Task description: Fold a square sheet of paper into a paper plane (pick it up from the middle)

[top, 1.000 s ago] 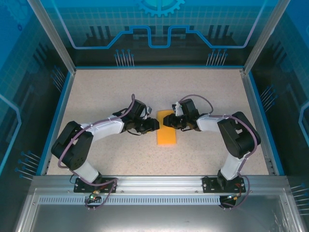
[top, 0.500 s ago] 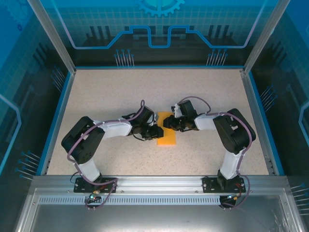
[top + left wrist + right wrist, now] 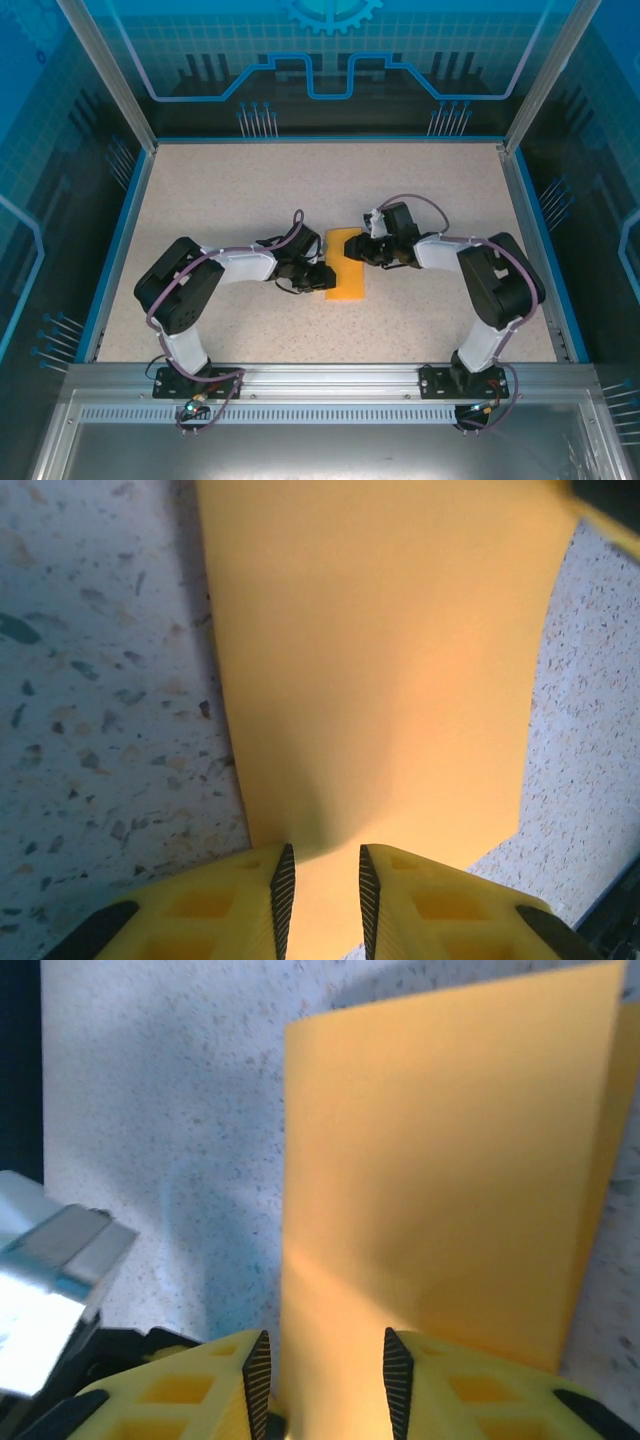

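Note:
The square sheet of paper (image 3: 348, 272) lies folded in half as a narrow orange-yellow rectangle at the table's middle. My left gripper (image 3: 329, 279) rests low at its left edge, near the front end. In the left wrist view the paper (image 3: 380, 660) runs under and between the yellow fingers (image 3: 250, 905), which stand a narrow gap apart, and it dips in shadow just ahead of them. My right gripper (image 3: 353, 249) sits over the paper's far right part. In the right wrist view its jaws (image 3: 322, 1385) are open over the sheet (image 3: 440, 1160), one long edge between them.
Speckled beige tabletop (image 3: 230, 200) surrounds the paper, bounded by a blue rim (image 3: 128, 220) and clear enclosure walls. Both arm bases are bolted to the metal rail (image 3: 320, 380) at the near edge. The left arm's metal wrist part (image 3: 50, 1270) shows beside the right fingers.
The left gripper slid forward along the paper's left edge and narrowed. The right gripper drew back slightly to the right and its jaws widened. The paper has stayed in place.

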You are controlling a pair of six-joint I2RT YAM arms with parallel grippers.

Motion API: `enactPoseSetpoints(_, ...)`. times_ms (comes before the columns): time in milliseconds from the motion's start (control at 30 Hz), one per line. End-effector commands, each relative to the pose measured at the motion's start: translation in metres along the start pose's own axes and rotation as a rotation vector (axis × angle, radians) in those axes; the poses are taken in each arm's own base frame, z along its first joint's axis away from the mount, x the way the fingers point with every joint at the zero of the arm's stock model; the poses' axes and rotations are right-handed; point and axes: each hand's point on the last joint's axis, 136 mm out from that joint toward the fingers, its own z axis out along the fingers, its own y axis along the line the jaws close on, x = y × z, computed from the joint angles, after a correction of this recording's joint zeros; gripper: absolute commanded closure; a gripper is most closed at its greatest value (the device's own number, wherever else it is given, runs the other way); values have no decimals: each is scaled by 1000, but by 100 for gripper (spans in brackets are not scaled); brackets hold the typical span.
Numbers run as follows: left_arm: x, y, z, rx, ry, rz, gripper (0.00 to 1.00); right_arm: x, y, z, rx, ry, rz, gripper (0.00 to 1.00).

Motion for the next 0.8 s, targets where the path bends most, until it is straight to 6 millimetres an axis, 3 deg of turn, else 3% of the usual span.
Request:
enactPoseSetpoints(0, -4, 3, 2, -37, 3, 19, 73, 15, -3, -21, 13, 29, -18, 60)
enactPoseSetpoints(400, -12, -9, -6, -31, -1, 36, 73, 81, -20, -54, 68, 149, 16, 51)
enactPoseSetpoints(767, -28, -20, -9, -26, -12, 64, 72, 98, -16, -44, 18, 198, 33, 53)
